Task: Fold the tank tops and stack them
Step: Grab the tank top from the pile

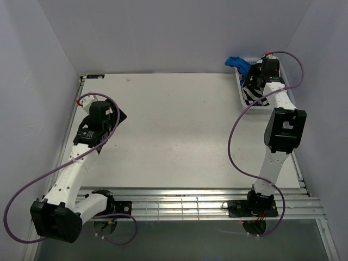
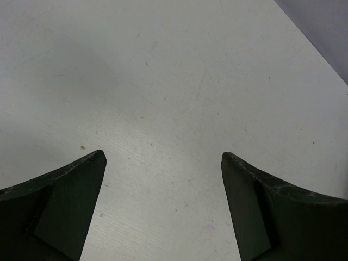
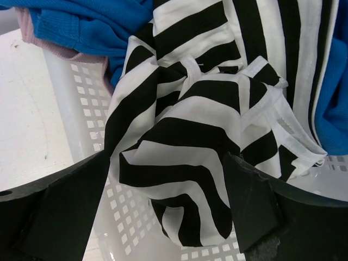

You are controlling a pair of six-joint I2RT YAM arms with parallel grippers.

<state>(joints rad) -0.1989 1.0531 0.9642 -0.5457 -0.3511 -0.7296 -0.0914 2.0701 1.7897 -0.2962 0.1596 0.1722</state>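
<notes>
Near edge of the counter point(image 1: 179, 136): both arm bases bolted to a ribbed metal strip, a purple cable looping from each.

Left tool point(image 1: 118, 116): well apart from the basket point(image 1: 243, 103), across the whole counter from it, on its left and nearer the arm bases. In the left wrist view the left tool point(image 2: 163, 157) hangs over bare counter point(image 2: 163, 81), jaws spread wide and released, gripping nothing. Surface pale, with fine scratches and small specks.

Right tool point(image 1: 252, 84): reaching down into the basket, which is white plastic lattice and sits at the far right corner of the counter. In the right wrist view the right tool point(image 3: 164, 155) is released, its dark fingers point(image 3: 60, 206) set wide on either side of a hanging fold of cloth. I cannot tell whether they touch it.

Tank tops, all at the basket:
- striped top point(image 3: 185, 136), black and white, bunched in the middle and lying inside the basket walls point(image 3: 81, 98); from above, the striped top point(image 1: 253, 97) fills the basket's near half.
- blue top point(image 3: 81, 22) behind the stripes; from above, the blue top point(image 1: 237, 62) drapes over the basket's far left rim.
- pink top point(image 3: 30, 35), a thin edge showing under the blue.
</notes>
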